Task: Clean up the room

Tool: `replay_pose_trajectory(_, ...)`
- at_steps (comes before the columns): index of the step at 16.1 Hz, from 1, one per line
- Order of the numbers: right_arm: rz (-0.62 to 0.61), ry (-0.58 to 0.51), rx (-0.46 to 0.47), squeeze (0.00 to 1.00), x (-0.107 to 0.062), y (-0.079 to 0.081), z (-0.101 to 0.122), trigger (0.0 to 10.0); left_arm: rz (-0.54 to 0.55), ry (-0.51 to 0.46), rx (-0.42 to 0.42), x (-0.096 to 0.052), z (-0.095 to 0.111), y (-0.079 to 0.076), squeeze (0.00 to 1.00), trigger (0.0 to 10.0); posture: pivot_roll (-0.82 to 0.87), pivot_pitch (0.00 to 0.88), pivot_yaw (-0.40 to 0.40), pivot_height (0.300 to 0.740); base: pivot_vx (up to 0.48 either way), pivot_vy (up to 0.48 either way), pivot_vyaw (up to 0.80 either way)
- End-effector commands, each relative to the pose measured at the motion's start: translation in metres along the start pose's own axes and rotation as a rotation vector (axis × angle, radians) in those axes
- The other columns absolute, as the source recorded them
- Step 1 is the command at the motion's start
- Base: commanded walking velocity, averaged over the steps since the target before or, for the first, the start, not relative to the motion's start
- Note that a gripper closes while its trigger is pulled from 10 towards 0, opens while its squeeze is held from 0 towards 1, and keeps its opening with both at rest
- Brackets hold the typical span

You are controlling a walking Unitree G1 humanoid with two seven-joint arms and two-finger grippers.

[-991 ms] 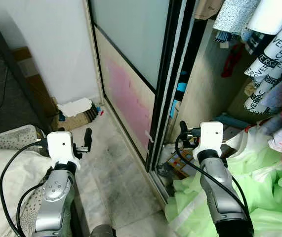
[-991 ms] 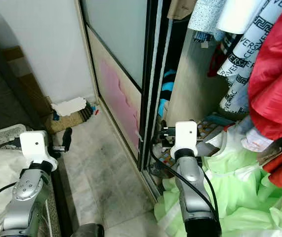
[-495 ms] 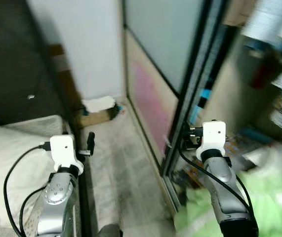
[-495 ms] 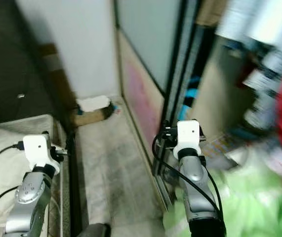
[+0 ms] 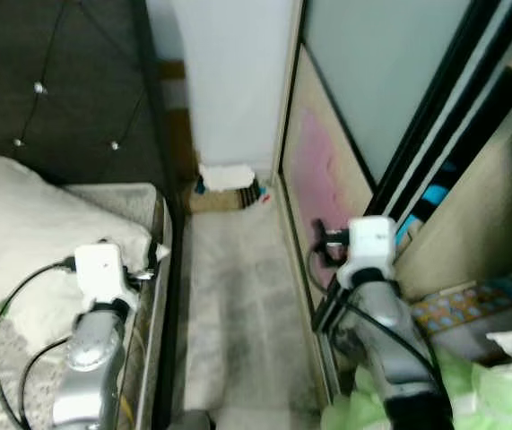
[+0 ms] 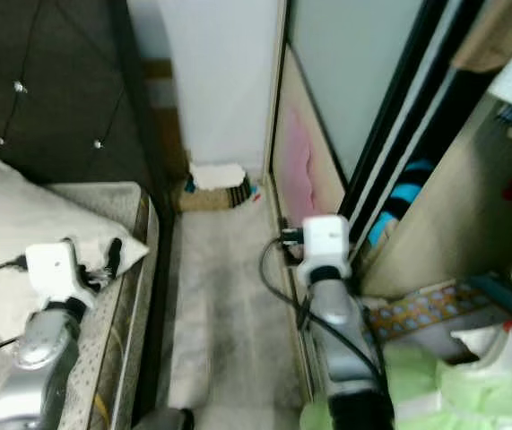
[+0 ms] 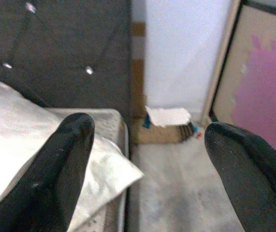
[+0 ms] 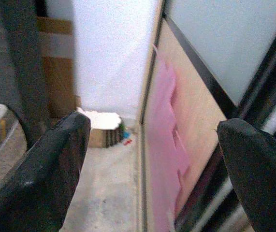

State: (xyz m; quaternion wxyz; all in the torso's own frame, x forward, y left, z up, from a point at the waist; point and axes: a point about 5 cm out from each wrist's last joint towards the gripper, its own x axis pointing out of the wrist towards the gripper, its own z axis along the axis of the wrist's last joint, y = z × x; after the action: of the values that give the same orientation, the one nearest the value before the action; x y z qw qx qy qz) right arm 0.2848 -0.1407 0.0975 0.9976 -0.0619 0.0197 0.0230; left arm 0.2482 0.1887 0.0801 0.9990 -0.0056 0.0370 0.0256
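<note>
Matt tufted headboard [image 5: 58, 81], soft cloth pillow [image 5: 31, 233]; mottled stone floor [image 5: 238, 313], frosted glass door [image 5: 372, 72]

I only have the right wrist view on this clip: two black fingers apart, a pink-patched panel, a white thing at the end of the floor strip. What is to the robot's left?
Observer: A bed with a white pillow.
Operator: And the left gripper?
Observer: The left gripper is open, short of the pillow's corner, holding nothing.
Operator: What's to its right?
Observer: An open wardrobe, with light green fabric heaped at its foot.
</note>
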Motion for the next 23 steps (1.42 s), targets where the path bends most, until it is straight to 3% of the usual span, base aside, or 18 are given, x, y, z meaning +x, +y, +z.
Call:
replay_pose_trajectory(1,-0.024,-0.007,-0.011,0.0,-0.001,-0.008,0.002,10.0,-0.016,0.0,-0.008,0.0,0.001,-0.005,0.0,10.0,0.08,0.0,-0.026,0.74,0.0,0.0,0.8)
replay_pose_trajectory(23,0.012,-0.037,-0.006,0.0,0.012,-0.003,0.01,10.0,0.001,-0.031,0.072,0.01,0.009,-0.003,0.0,10.0,0.08,0.0,-0.022,0.74,0.0,0.0,0.8)
